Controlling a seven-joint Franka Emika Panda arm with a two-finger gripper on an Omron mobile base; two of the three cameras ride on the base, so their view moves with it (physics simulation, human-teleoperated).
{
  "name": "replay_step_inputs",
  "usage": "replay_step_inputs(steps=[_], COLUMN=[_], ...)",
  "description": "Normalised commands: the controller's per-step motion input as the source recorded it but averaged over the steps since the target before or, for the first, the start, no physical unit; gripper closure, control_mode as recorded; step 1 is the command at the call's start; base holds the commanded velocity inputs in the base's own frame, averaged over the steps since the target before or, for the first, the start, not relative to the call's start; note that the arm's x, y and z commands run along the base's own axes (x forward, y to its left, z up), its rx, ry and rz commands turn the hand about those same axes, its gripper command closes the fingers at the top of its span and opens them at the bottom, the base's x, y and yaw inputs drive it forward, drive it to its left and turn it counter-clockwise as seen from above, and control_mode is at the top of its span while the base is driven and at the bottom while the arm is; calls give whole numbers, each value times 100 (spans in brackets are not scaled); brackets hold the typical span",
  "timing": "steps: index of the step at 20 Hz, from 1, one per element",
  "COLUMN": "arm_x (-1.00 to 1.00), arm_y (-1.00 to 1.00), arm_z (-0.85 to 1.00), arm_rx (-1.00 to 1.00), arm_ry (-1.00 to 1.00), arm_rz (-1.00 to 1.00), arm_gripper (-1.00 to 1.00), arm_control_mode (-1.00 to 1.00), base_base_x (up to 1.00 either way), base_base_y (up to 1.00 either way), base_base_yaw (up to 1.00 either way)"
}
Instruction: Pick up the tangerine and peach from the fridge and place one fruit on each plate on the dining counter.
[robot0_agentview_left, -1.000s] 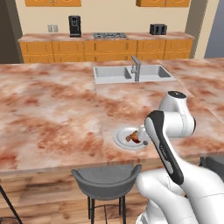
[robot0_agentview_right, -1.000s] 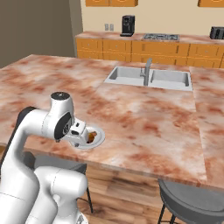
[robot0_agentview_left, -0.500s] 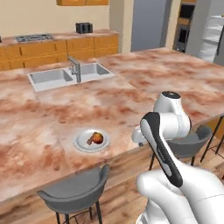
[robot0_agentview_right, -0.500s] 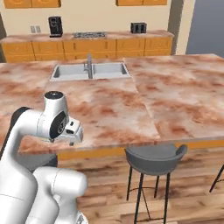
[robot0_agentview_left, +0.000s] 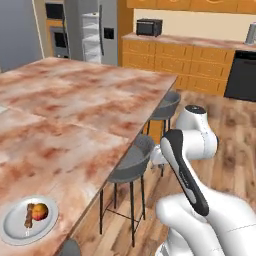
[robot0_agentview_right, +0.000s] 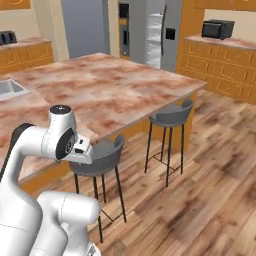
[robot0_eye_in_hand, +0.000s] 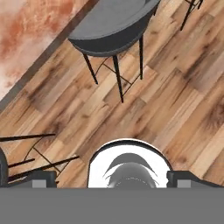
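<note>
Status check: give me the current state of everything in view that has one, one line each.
pincer: open, holding nothing, above the wood floor.
plate: on the dining counter, holding a red-orange fruit and a brown item beside it.
fridge: door looks open, pale shelves showing.

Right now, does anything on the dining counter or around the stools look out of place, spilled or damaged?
Nothing stands out. One plate lies flat near the edge of the dining counter, holding a red-orange peach beside a brown lumpy item. The grey stools stand upright on the wooden floor.
</note>
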Motion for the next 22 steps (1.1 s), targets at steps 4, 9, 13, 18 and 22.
replay_step_inputs(steps=[4,9,13,18,22], arm_x=[0,0,0,0,0], arm_y=[0,0,0,0,0], arm_z=[0,0,0,0,0], arm_rx=[0,0,0,0,0], arm_ry=[0,0,0,0,0], arm_rz=[0,0,0,0,0], arm_gripper=[-100,-100,-100,-100,-100], arm_control_mode=[100,100,100,100,100], base_base_x=[0,27,79,91,93], base_base_y=[0,-3,0,9,9], base_base_yaw=[-99,-60,-8,-1,0])
